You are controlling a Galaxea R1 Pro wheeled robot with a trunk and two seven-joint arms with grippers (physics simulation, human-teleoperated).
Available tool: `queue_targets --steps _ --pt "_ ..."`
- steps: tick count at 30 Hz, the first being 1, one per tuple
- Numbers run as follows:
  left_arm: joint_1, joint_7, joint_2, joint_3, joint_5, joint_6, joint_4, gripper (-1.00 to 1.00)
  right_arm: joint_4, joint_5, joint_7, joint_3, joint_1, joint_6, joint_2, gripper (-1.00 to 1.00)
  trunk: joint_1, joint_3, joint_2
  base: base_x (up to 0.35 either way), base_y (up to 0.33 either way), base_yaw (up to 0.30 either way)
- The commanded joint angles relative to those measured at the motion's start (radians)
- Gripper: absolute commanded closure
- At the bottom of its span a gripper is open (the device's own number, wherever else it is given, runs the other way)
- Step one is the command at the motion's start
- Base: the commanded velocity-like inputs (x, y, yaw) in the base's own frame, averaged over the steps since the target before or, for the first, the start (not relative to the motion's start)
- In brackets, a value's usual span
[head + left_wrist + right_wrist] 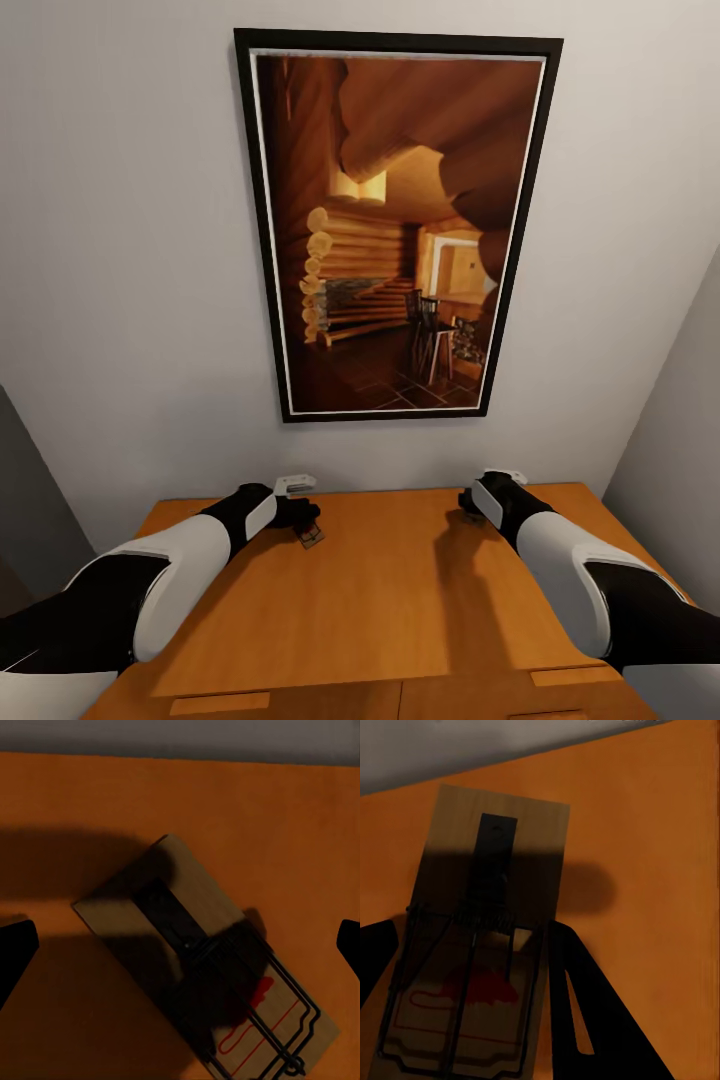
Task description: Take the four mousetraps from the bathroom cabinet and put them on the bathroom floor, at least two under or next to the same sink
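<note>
Both my arms reach to the back of the orange-brown cabinet (400, 600). One mousetrap (312, 537) lies flat on its top, just under my left gripper (300, 518). In the left wrist view this mousetrap (195, 952) lies diagonally between the two wide-apart fingertips (15, 952) of my open left gripper (180, 949), which touch nothing. My right gripper (470, 510) hangs low over a second mousetrap (480, 945) near the wall. That gripper (472, 967) straddles it, one finger (592, 1027) against the trap's edge and the other just off it. The sink and the bathroom floor are out of view.
A grey wall (120, 250) rises right behind the cabinet, carrying a large black-framed picture (395, 230) of a log cabin. A side wall (680, 420) closes in at the right. Drawer handles (205, 703) show at the cabinet's front edge.
</note>
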Motion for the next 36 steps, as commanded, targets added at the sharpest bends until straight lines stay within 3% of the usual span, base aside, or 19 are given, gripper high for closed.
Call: queue_targets --steps 1,14,20,25,29,36 --pt "-0.001 -0.001 0.000 -0.006 0.009 0.006 -0.001 -1.00 -0.002 -0.007 -0.007 -0.005 -0.001 0.003 -0.001 1.00 0.001 -0.002 -0.002 0.000 0.000 0.000" --pt "-0.001 -0.001 0.000 -0.007 0.006 0.009 -0.001 -1.00 -0.010 -0.009 0.006 -0.003 -0.001 0.025 -0.008 1.00 0.001 -0.002 -0.002 0.000 0.000 0.000" --pt "-0.001 -0.001 0.000 -0.007 0.004 0.012 -0.002 -1.00 -0.074 -0.009 0.013 -0.003 -0.001 0.147 -0.024 1.00 0.001 -0.002 -0.002 0.000 0.000 0.000" --pt "-0.001 -0.002 0.000 -0.007 0.002 0.012 -0.002 -1.00 -0.215 -0.020 0.014 -0.006 -0.001 0.304 -0.085 1.00 0.001 -0.002 -0.002 0.000 0.000 0.000" --pt "-0.001 -0.002 0.001 -0.007 0.002 0.012 -0.001 -1.00 -0.249 -0.022 0.014 -0.007 -0.001 0.351 -0.109 1.00 0.001 -0.002 -0.002 0.000 0.000 0.000" --pt "-0.001 -0.002 0.001 -0.008 0.000 0.012 -0.001 -1.00 -0.276 -0.017 0.014 -0.011 -0.001 0.427 -0.120 1.00 0.001 -0.002 -0.002 0.000 0.000 0.000"
